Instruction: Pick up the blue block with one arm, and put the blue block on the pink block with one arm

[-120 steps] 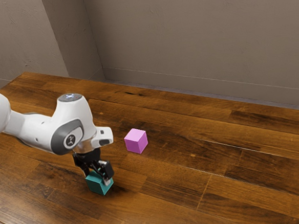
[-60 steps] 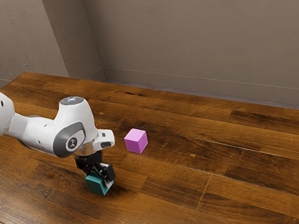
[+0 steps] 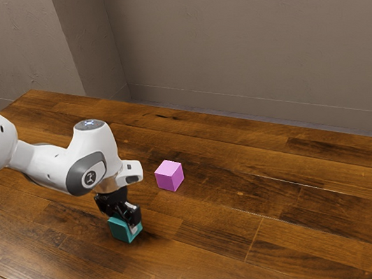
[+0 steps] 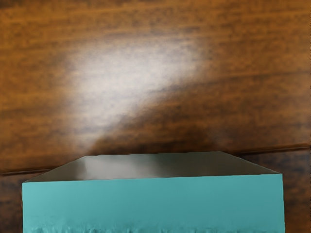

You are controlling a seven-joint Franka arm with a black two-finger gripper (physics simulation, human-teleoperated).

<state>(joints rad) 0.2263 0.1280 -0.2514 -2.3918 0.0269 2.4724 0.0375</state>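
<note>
Blue block (image 3: 120,233) lower left of exterior frame, on wooden desk (image 3: 253,192), jaws closed on its sides. Pink block (image 3: 169,175) apart, up-right. Wrist view: block's teal face close, pale glare (image 4: 131,73) on wood beyond.

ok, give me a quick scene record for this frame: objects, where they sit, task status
surface: dark wooden table
arm: white arm, comes in from the exterior view's left
gripper: gripper, down on the teal-blue cube
block to move: teal-blue cube, on the wood, directly under the hand
goal block: pink cube, apart from the teal-blue cube, toward the exterior view's right and farther back, nothing on top
status: stacking not yet done
</note>
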